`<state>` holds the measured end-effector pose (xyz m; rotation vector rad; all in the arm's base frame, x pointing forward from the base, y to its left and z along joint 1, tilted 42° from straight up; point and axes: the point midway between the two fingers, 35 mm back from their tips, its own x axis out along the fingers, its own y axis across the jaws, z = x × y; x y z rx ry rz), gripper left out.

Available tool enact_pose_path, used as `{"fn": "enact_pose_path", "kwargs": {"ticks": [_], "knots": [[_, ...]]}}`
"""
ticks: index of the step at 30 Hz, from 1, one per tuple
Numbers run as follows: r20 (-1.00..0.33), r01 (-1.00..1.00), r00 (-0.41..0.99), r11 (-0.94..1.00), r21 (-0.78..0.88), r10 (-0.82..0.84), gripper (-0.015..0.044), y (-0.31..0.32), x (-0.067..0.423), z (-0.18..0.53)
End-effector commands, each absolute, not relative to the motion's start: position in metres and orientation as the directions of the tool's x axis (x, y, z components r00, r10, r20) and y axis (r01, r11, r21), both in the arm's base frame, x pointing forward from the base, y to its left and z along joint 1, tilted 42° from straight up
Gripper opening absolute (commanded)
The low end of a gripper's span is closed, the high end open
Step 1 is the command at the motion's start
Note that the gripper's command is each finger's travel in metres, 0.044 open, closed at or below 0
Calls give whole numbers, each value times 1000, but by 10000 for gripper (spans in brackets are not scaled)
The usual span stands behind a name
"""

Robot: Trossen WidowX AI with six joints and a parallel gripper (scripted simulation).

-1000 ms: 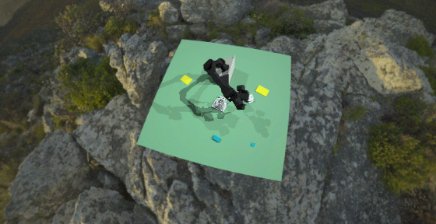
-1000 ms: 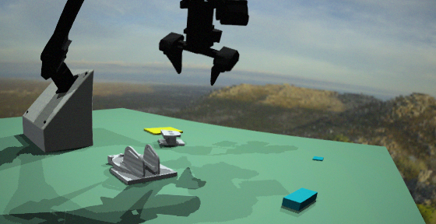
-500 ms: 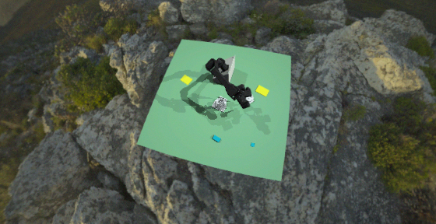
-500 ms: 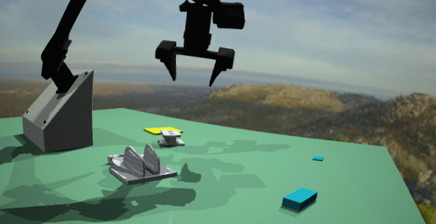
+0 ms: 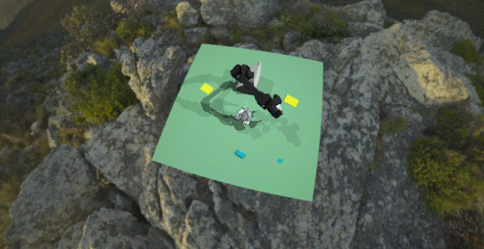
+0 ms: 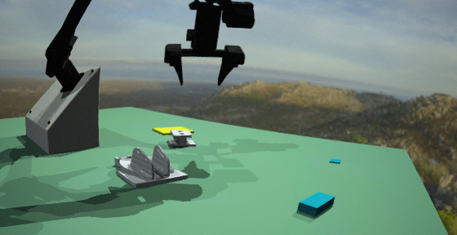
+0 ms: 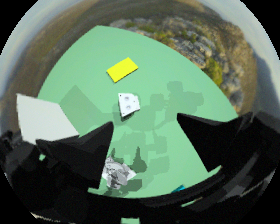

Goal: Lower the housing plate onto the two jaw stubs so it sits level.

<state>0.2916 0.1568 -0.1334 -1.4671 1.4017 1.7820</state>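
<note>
Pincer (image 6: 200, 85) (image 7: 145, 120), black and pointed, spread wide, nothing between its tips; no legible writing noted. Beneath, on the green table (image 5: 277, 175) (image 6: 253, 140) (image 7: 156, 57), sits the grey two-finned assembly (image 5: 245, 115) (image 6: 151, 169) (image 7: 117, 174). Nearby stands the white housing plate with two holes (image 6: 180, 133) (image 7: 128, 104), apart from the fins.

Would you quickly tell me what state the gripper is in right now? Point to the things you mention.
Gripper (image 6: 200, 85) (image 7: 145, 120): wide open, nothing between its jaws, held up above the green surface (image 5: 207, 144) (image 6: 277, 214) (image 7: 161, 45).

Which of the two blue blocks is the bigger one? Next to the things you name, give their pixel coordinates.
The blue block (image 5: 240, 154) (image 6: 316, 204) nearer the grey two-finned piece (image 5: 245, 116) (image 6: 140, 173) (image 7: 117, 174); it's visibly longer and thicker than the other.
</note>
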Motion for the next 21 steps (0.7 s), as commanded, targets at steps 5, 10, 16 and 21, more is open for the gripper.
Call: {"fn": "enact_pose_path", "kwargs": {"ticks": [5, 10, 16, 21], "knots": [[-891, -730, -339, -513, 452, -303, 440, 156, 281, -143], [-884, -662, -331, -586, 466, -329, 440, 157, 275, -147], [-876, -571, -322, -665, 482, -360, 440, 158, 269, -152], [-869, -487, -312, -721, 494, -385, 440, 158, 264, -156]]}}
